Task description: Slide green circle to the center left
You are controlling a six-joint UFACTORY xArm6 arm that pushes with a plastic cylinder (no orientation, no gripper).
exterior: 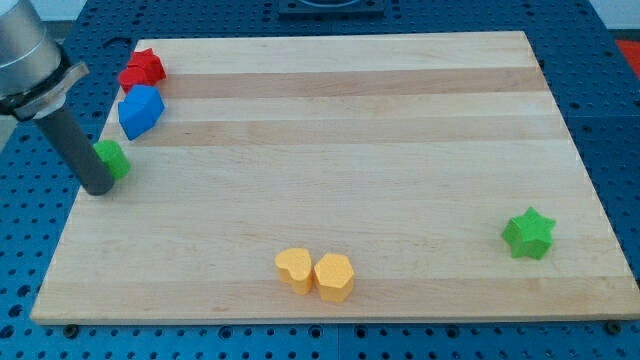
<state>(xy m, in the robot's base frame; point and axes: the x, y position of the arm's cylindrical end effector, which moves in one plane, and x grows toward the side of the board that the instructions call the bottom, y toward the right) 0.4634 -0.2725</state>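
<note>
1. Standing at the far left of the frame, the dark rod is seen slanting down from the upper left corner, and my tip (99, 187) is set on the wooden board (330, 120) near its left edge. No jaws or fingers are fitted, so nothing is grasped; the rod can only push.
2. The green circle (112, 158) is found touching the rod's right side, just above my tip, at the left edge about midway up the frame. Part of it is hidden by the rod, so its round shape is only partly made out.
3. Just above it, in the upper left of the frame, a blue block (140, 110) is seen, and a red block (142, 68), star-like in outline, lies beyond that near the board's top left corner.
4. At the bottom centre, two yellow blocks (316, 273) lie touching side by side, the left one heart-like.
5. At the lower right, a green star (528, 233) lies well apart from everything else.
6. The task is judged to be nearly or already done: the green circle is at the centre left. At most a small nudge is left.
</note>
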